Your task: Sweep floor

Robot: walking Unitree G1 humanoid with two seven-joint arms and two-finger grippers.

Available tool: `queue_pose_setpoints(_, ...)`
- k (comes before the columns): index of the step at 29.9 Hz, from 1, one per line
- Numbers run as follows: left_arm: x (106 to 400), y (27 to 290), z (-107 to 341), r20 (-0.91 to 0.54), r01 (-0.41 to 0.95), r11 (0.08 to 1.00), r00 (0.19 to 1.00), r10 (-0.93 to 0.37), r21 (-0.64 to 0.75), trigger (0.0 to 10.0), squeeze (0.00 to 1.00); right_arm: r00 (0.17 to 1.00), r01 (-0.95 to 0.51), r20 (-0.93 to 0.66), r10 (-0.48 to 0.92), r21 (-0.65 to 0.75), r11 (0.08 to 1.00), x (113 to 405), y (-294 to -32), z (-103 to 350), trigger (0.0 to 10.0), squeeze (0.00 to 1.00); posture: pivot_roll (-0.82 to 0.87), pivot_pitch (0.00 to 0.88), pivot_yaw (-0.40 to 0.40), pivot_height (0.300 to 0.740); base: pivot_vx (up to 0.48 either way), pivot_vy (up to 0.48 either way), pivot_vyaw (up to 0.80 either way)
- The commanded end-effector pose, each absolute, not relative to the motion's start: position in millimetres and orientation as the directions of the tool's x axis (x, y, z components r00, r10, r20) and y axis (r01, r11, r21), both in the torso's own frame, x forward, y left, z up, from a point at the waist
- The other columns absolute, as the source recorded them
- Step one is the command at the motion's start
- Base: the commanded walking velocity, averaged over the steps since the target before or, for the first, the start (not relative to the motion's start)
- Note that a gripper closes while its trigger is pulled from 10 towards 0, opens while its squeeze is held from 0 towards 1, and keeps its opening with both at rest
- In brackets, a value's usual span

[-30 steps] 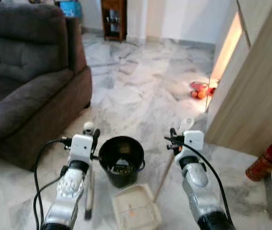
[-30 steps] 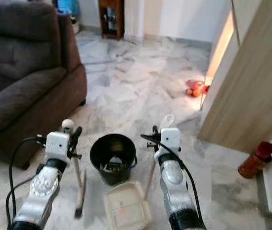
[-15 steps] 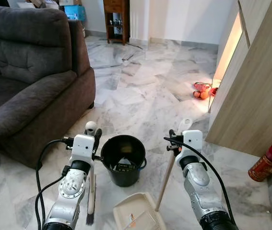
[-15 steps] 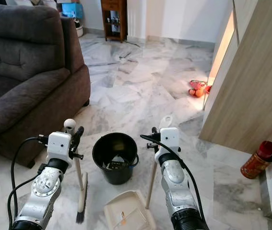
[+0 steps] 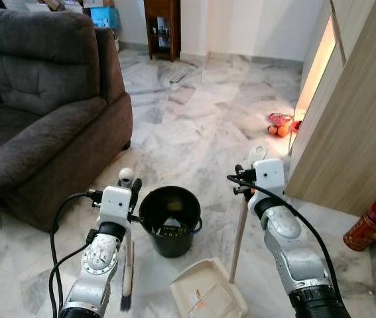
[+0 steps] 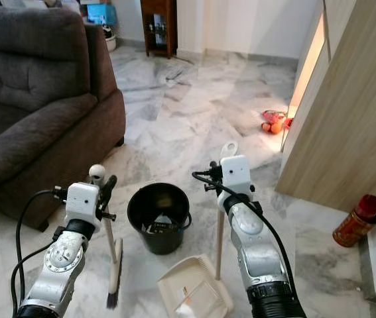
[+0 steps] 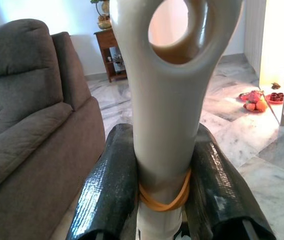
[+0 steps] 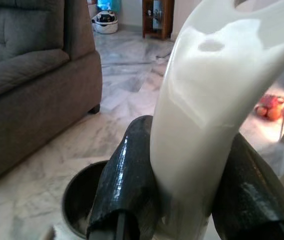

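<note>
Sofa (image 5: 35, 106): dark grey, stood far left of the bin, on the marble floor (image 5: 194, 119)
Cabinet (image 5: 357, 112): pale wood, stood right of the bin
Bin (image 5: 170, 220): black, round, scraps inside, sat on the floor between the two arms
Dustpan (image 5: 207, 298): cream, lay tilted on the floor just right of and nearer than the bin; its long handle (image 8: 207, 115) rose upright, clamped between the right gripper (image 8: 192, 200) fingers
Broom (image 5: 126, 278): stood upright just left of the bin, bristles on the floor; its looped handle top (image 7: 169, 75), with an orange band, was clamped in the left gripper (image 7: 169, 200)
Can (image 5: 367, 224): red, stood far right of the bin, by the cabinet
Fruit on plates: red and orange, lay beyond the bin, at the cabinet's edge
</note>
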State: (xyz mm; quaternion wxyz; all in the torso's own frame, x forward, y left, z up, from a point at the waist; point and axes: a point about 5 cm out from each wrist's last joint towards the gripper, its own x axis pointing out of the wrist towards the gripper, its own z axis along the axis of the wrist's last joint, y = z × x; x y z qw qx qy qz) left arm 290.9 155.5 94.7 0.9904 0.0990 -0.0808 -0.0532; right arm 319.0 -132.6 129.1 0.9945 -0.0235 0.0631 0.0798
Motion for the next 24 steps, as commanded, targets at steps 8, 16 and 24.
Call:
queue_pose_setpoints(8,293.8,156.6,103.1,0.188,0.086,0.974,0.974,-0.126,0.210,10.0,0.00,0.990,-0.136,-0.032,0.140,0.120,0.983,328.5,-131.3,177.4,10.0,0.00,0.09,0.000,0.040,0.740,0.000,0.000,0.00)
queue_pose_setpoints(16,293.6,156.3,103.2,0.188,0.085,0.974,0.974,-0.126,0.208,10.0,0.00,0.994,-0.107,0.014,0.106,0.137,0.985,330.1,-135.3,199.2,10.0,0.00,0.09,0.000,0.039,0.740,0.000,0.000,0.00)
queue_pose_setpoints(24,293.4,154.8,103.1,0.189,0.093,0.972,0.973,-0.136,0.216,10.0,0.00,0.994,-0.105,0.056,0.098,0.127,0.986,330.9,-139.1,218.6,10.0,0.00,0.09,0.000,0.040,0.740,0.000,0.000,0.00)
